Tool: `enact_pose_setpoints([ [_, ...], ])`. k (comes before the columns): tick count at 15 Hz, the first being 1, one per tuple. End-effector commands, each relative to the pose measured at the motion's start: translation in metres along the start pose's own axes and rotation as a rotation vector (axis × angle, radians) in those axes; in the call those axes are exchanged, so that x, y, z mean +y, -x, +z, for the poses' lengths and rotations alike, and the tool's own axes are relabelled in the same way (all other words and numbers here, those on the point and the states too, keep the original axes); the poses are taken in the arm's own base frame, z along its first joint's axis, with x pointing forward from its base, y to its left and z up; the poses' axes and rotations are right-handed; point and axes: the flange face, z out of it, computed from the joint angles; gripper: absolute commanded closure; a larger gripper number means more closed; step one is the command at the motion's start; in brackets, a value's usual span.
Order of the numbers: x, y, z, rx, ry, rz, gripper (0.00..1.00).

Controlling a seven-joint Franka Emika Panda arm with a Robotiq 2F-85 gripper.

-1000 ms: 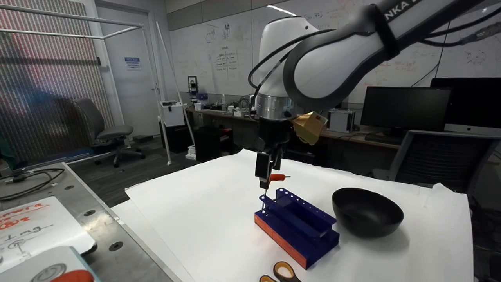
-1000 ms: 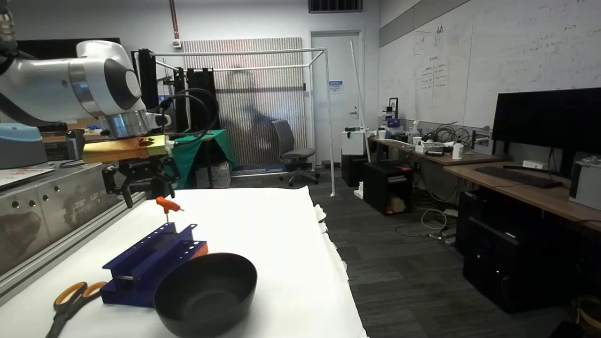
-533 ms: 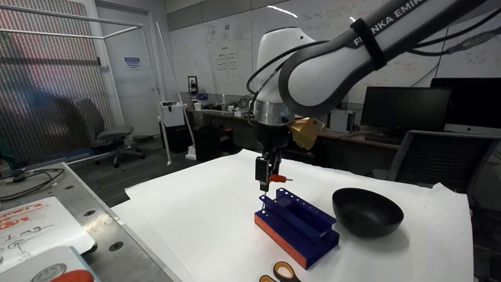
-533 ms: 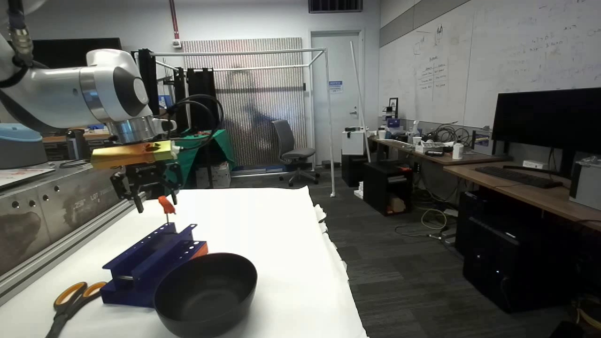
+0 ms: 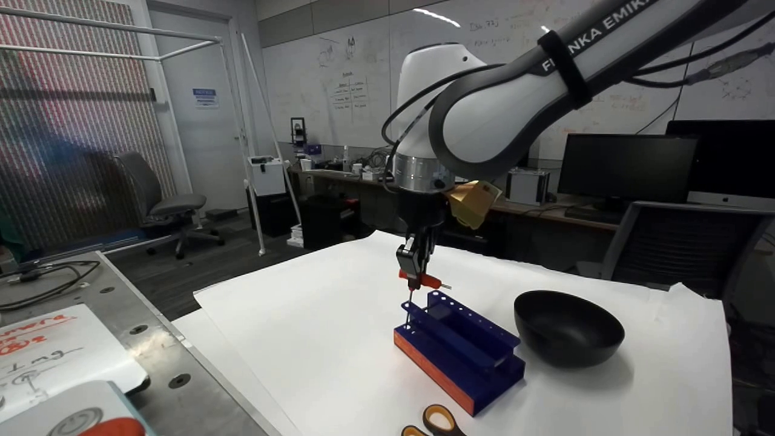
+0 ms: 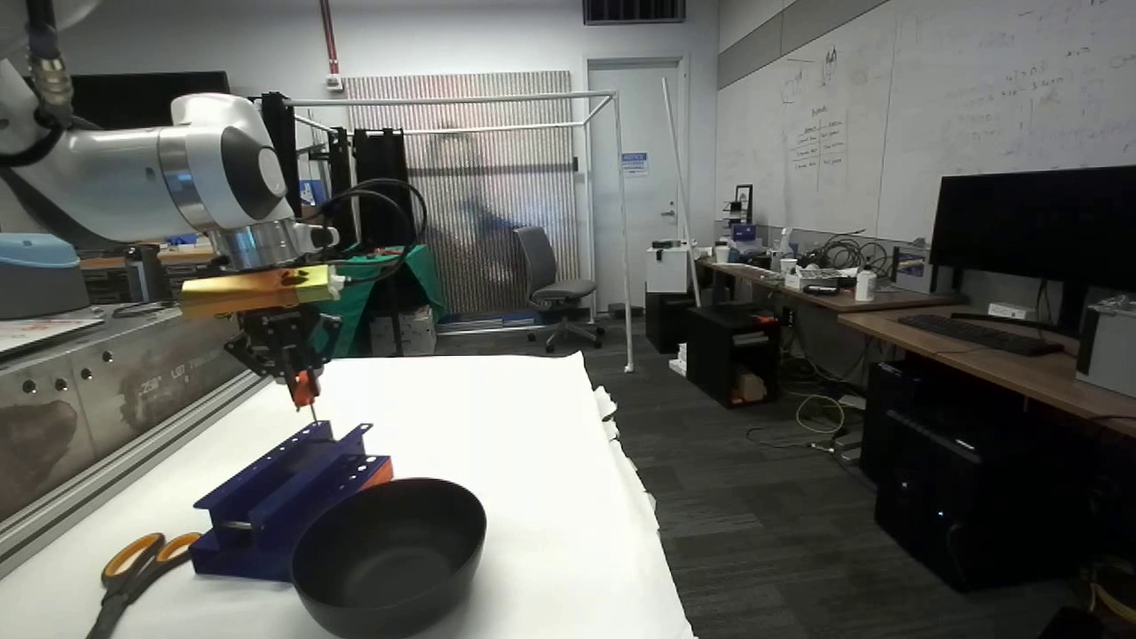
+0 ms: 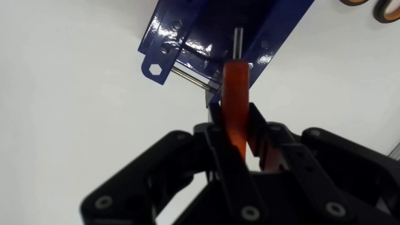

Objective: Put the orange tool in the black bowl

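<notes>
In an exterior view, the gripper point(image 5: 414, 281) is closed on the tool point(image 5: 432, 281), whose handle tilts slightly down to the right, short tip at that end; the shaft runs down into the left end of the rack point(image 5: 458, 346). Near the rack, rightward, sits the bowl point(image 5: 566, 334). The wrist view alone shows both fingers point(image 7: 215, 114) touching the handle; in an exterior view the handle point(image 6: 307, 388) looks foreshortened.
</notes>
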Motion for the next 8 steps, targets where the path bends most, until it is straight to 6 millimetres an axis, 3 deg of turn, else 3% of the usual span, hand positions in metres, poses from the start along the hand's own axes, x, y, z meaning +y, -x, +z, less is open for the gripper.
enact_pose_setpoints([
  [1, 0.013, 0.001, -0.026, 0.003, -0.021, 0.037, 0.95],
  [8, 0.019, 0.052, -0.161, 0.022, 0.064, 0.194, 0.95],
])
